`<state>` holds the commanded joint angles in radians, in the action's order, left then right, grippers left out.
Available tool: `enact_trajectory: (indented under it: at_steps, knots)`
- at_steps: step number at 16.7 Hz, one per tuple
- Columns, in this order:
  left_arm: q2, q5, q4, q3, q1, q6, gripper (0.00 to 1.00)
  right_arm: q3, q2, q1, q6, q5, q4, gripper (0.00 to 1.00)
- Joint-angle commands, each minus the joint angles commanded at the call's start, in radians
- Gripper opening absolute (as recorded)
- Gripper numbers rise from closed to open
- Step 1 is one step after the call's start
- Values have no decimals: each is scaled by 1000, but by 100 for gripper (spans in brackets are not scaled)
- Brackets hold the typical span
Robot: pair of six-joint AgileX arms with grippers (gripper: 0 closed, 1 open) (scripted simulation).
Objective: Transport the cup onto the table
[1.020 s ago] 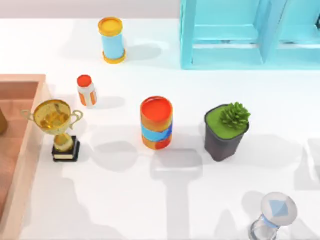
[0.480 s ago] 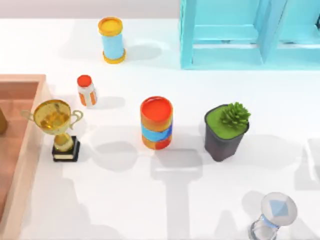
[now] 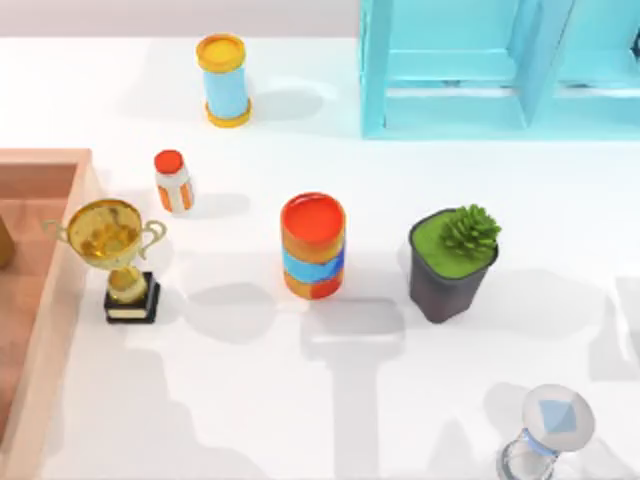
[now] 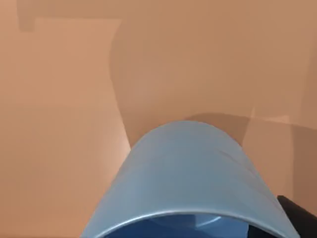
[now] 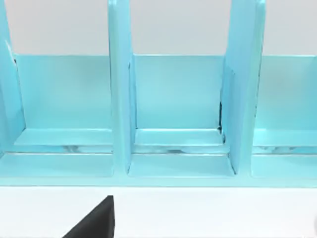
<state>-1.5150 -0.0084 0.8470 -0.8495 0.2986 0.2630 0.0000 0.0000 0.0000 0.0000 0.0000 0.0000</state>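
The cup (image 4: 185,181) lies inside the brownish-pink bin (image 3: 45,300) at the table's (image 3: 250,410) nine o'clock, close under the left wrist camera, presumably for pickup; neither gripper's finger state can be told.

Striped can (image 3: 313,246) between trophy (image 3: 112,256) and plant (image 3: 454,261)

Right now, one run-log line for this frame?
cup: close under left wrist camera, over brownish-pink bin surface | table: cup not on it yet | right wrist: facing cyan shelf
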Motion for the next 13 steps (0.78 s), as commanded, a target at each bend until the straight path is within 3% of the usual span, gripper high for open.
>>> enact_trajectory:
  at_steps: [5, 13]
  knots:
    - [47, -7, 81, -124, -77, -165, 0, 0, 0, 0, 0, 0, 0, 100]
    - [138, 5, 402, -220, -417, -369, 0, 0, 0, 0, 0, 0, 0, 100]
